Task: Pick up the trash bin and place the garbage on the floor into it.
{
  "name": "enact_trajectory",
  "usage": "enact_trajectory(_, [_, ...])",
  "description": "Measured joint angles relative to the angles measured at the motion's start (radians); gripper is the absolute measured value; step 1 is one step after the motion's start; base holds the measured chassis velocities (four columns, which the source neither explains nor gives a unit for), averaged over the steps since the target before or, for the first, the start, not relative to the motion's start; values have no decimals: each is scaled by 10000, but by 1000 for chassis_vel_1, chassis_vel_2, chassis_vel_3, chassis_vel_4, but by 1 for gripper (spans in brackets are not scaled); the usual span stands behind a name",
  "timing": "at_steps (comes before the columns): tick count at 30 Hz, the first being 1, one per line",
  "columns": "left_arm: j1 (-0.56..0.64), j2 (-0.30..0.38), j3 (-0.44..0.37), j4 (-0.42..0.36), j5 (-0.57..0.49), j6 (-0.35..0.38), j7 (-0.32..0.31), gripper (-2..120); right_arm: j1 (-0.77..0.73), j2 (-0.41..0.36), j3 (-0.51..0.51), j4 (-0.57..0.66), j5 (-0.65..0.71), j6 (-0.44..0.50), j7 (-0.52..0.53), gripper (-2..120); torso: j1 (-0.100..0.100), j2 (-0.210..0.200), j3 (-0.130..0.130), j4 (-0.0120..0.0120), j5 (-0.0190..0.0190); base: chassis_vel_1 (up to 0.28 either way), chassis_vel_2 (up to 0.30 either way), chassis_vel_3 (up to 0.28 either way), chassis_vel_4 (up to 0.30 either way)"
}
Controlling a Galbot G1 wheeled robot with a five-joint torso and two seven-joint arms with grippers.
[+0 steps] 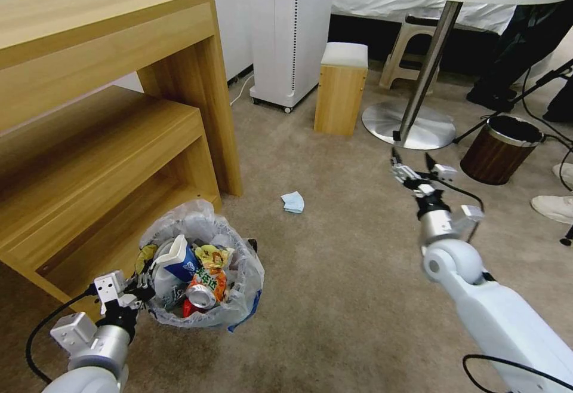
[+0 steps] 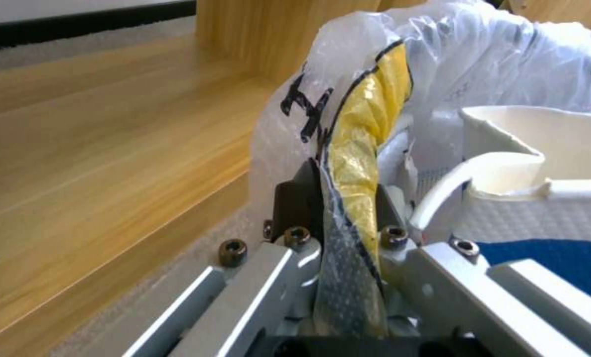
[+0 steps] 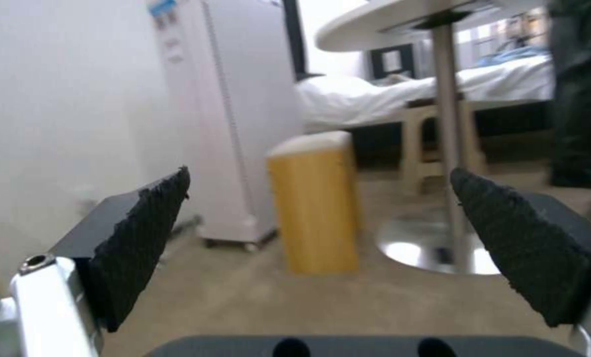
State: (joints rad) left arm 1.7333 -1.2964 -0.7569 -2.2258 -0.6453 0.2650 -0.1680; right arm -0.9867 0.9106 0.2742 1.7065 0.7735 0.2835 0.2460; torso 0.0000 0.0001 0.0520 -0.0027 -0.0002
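Gripping trash bin [image 1: 203, 273] rim, left tool [image 2: 338, 218] half-hidden by bag | right tool [image 1: 413, 163] released

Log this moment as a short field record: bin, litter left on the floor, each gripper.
trash bin: on the carpet beside the wooden bench, bag-lined, holding cans, wrappers and a blue-white cup
left gripper: shut on the bin's rim and liner
right gripper: open, empty, raised over the carpet
litter on floor: one crumpled pale blue paper, ahead of the bin
floor: beige carpet
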Motion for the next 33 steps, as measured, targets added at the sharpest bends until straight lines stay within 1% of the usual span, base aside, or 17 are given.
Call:
enact_trajectory(1, [64, -40, -22, -47, 50, -17, 38, 3, -241, 0, 127, 69, -449, -55, 363, 100, 0, 0, 1, 4, 6, 0, 0, 0, 0])
enact_trajectory(2, [64, -40, -22, -47, 50, -17, 38, 3, -241, 0, 127, 69, -449, -55, 363, 100, 0, 0, 1, 4, 6, 0, 0, 0, 0])
enact_trajectory(5, [126, -66, -80, -184, 60, -43, 63, 3, -721, 1, 502, 176, -1080, -20, 688, 100, 0, 0, 0, 2, 6, 0, 0, 0, 0])
enact_trajectory(8, [145, -68, -87, -220, 62, -43, 69, 3, -870, 1, 662, 211, -1282, -23, 768, 100, 0, 0, 0, 0, 3, 0, 0, 0, 0])
enact_trajectory(9, [157, -67, -86, -235, 116, -43, 90, 3, -1153, 1, 983, 295, -1605, -139, 1013, 100, 0, 0, 0, 0, 3, 0, 0, 0, 0])
enact_trajectory(10, [155, -68, -82, -235, 124, -43, 92, 3, -1183, 0, 1010, 308, -1625, -160, 1035, 100, 0, 0, 0, 1, 3, 0, 0, 0, 0])
enact_trajectory(12, [115, -115, -15, -152, 319, -46, 160, 3, -1686, -7, 1357, 463, -2066, -553, 1609, 100, 0, 0, 0, 0, 2, 0, 0, 0, 0])
enact_trajectory(16, [110, -121, -1, -80, 421, -50, 185, 3, -1947, 67, 1467, 472, -2232, -655, 1905, 100, 0, 0, 0, 0, 3, 0, 0, 0, 0])
enact_trajectory(23, [83, -155, 27, -32, 417, -74, 188, 3, -1992, 223, 1480, 337, -2489, -405, 2094, 100, 0, 0, 0, 0, 3, 0, 0, 0, 0])
enact_trajectory(33, [36, -142, 35, -7, 381, -78, 186, 3, -1916, 407, 1408, 249, -2827, -46, 1952, 100, 0, 0, 1, 0, 2, 0, 0, 0, 0])
